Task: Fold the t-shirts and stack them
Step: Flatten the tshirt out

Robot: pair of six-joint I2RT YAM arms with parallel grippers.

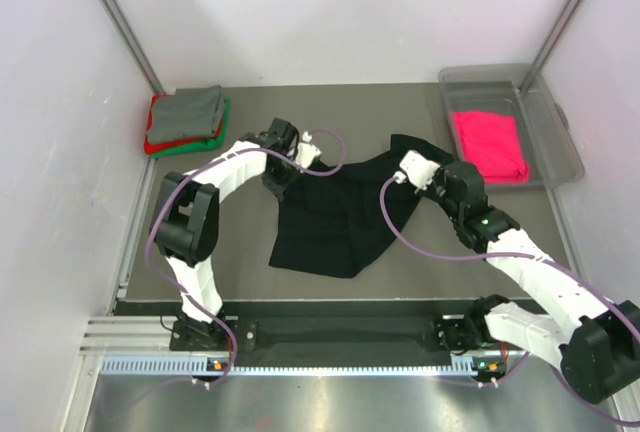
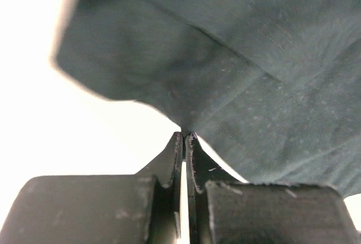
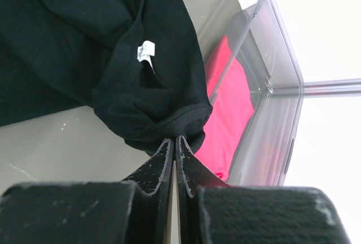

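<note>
**Operator:** Where is the black shirt?

**Spotter:** You have the black cloth t-shirt (image 1: 325, 227) lying rumpled in the middle of the dark grey desk (image 1: 420, 282). Its far edge is stretched between your two arms.

**Operator:** And my tools?

**Spotter:** Your left tool (image 2: 184, 134) is closed, with its tips pinching the far left corner of the black shirt. Your right tool (image 3: 174, 138) is closed too, nipping a stitched hem at the shirt's far right corner. You can see the small white neck label (image 3: 145, 51) on the cloth just beyond that pinch.

**Operator:** What about the other shirts?

**Spotter:** Well to the far left of the black shirt, and apart from it, you have a folded stack. The grey folded t-shirt (image 1: 190, 107) is on top. The red folded t-shirt (image 1: 152, 142) and the green folded t-shirt (image 1: 215, 137) show at the edges beneath it. To the far right of the black shirt stands the clear plastic bin (image 1: 560, 142). The hot-pink t-shirt (image 1: 488, 144) lies flat inside it. The bin is near your right tool's corner of the black shirt.
</note>
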